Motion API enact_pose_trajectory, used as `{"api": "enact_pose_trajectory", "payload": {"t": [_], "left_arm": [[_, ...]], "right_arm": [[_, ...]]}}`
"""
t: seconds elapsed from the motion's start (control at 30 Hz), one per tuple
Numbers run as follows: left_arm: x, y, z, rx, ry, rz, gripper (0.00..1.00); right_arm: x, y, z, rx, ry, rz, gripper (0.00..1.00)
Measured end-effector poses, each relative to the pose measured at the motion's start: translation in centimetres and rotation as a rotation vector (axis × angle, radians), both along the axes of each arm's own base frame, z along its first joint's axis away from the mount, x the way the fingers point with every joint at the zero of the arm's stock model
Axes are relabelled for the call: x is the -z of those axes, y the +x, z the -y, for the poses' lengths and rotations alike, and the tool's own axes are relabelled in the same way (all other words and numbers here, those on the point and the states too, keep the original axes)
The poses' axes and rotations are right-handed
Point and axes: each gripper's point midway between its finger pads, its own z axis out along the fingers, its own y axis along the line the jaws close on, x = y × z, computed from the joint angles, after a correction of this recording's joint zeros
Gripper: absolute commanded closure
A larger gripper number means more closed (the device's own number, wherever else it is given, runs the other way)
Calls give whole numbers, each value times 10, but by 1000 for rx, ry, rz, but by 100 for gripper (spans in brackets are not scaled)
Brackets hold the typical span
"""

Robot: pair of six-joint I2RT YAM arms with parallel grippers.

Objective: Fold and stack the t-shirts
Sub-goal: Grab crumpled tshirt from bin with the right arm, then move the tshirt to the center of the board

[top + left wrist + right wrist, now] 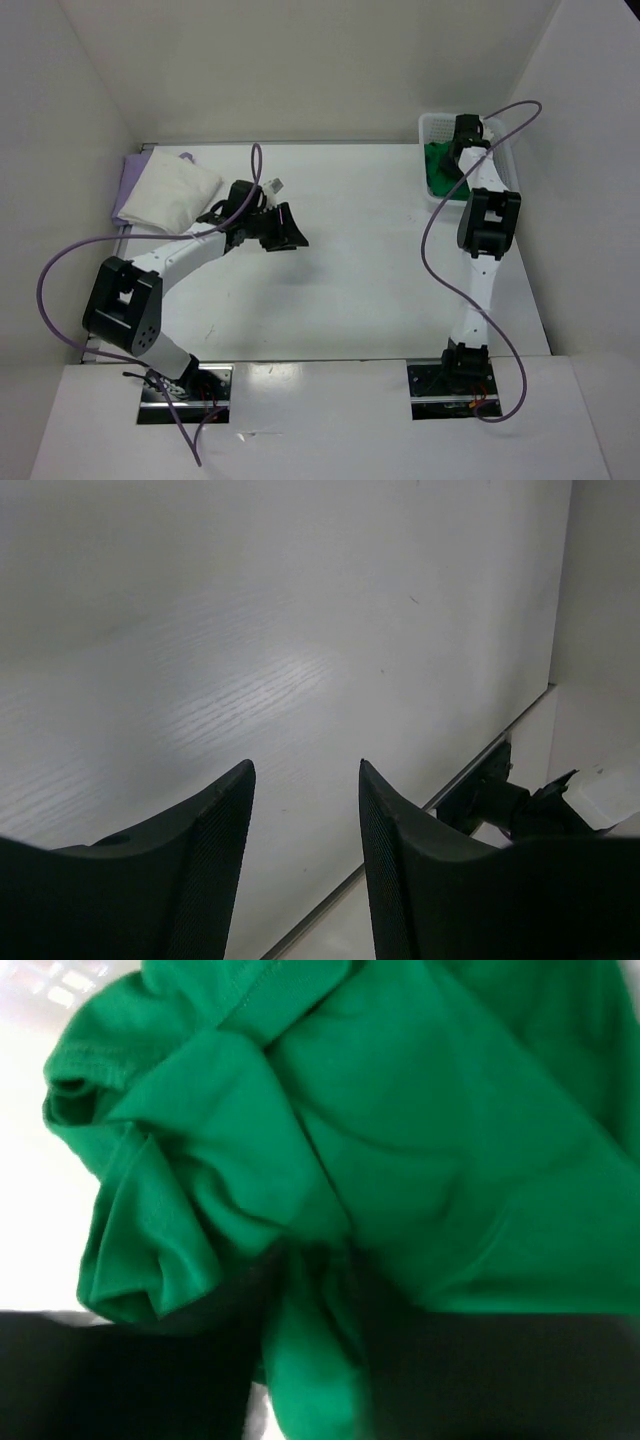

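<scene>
One green t-shirt (pixel 400 1140) seemingly pinched in right hand (pixel 312 1300).

txt: none legible — labels/brands/nos: none — all views

The off-white shirt (pixel 172 192) covers most of the lavender shirt (pixel 127 182); green shirt (pixel 400 1110) folds bury the tips of the right claw (pixel 310 1285).
</scene>
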Motion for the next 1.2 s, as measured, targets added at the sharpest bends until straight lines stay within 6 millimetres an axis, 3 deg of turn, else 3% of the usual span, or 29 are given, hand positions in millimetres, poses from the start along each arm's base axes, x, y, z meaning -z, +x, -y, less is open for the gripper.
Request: {"api": "enact_pose_trajectory", "payload": {"t": [0.1, 0.27, 0.37, 0.43, 0.47, 0.57, 0.67, 0.73, 0.8, 0.83, 0.97, 1.1, 1.2], "left_arm": [[7, 0, 1, 0, 5, -19, 46], [9, -2, 4, 7, 9, -25, 45], [6, -2, 6, 11, 10, -25, 42], [-2, 4, 9, 12, 5, -13, 42], [-8, 8, 11, 12, -1, 1, 41], [-29, 23, 14, 4, -31, 48, 41], [-42, 37, 4, -36, -60, 61, 40], [-45, 47, -9, -84, -75, 51, 39], [-45, 57, -27, -145, -86, 35, 38], [-46, 64, -39, -181, -93, 28, 38], [-55, 80, -85, -320, -120, 20, 36], [-76, 85, -128, -437, -151, 61, 35], [-94, 82, -150, -487, -167, 106, 33]], "right_arm": [[13, 7, -1, -21, 14, -19, 99], [1, 6, -1, -7, 35, 11, 99], [-30, -11, -3, 13, 49, 50, 99], [-69, -24, -4, 20, 52, 108, 99], [-98, -30, -5, 21, 54, 163, 99], [-206, -56, -15, -9, 52, 385, 99], [-327, -104, -39, -88, 65, 660, 99], [-398, -141, -64, -173, 76, 832, 99], [-456, -175, -105, -300, 118, 971, 99], [-485, -194, -137, -413, 161, 1042, 99], [-550, -251, -234, -780, 339, 1171, 99], [-594, -291, -301, -1059, 486, 1240, 99], [-614, -326, -330, -1204, 555, 1279, 99]]}}
